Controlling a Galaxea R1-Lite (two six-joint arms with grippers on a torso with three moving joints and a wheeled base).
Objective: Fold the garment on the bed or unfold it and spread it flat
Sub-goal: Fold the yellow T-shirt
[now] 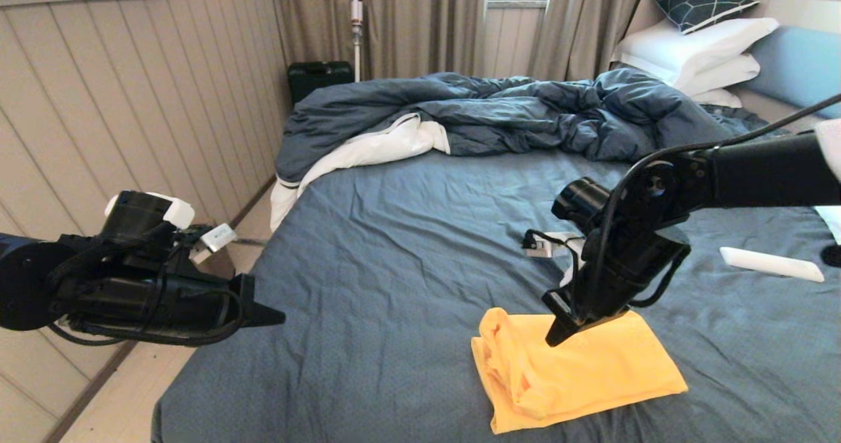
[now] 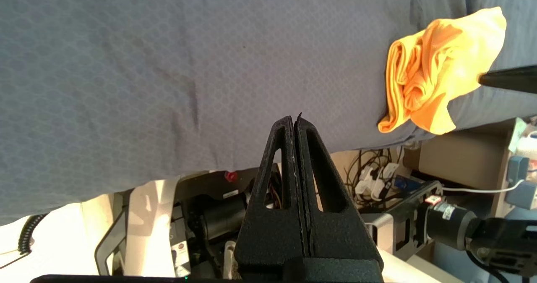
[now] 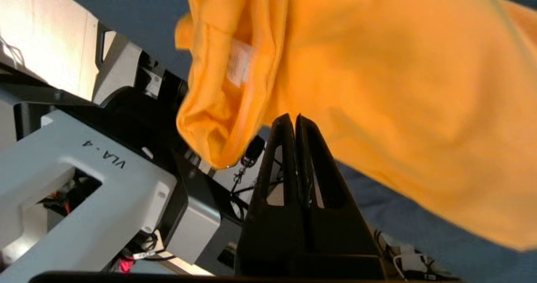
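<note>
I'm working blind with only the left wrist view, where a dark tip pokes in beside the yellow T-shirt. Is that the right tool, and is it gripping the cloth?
Observer: Yes, that is the right tool. Its fingers are shut with the tips above the T-shirt, and I see no cloth between them.
Operator: Is there any landmark for the collar?
Observer: The right wrist view shows the white neck label inside the bunched folds.
Operator: Is anything else lying near the shirt?
Observer: In the head view a white bar-shaped object lies on the bed. It is to the shirt's right and farther off, not touching it.
</note>
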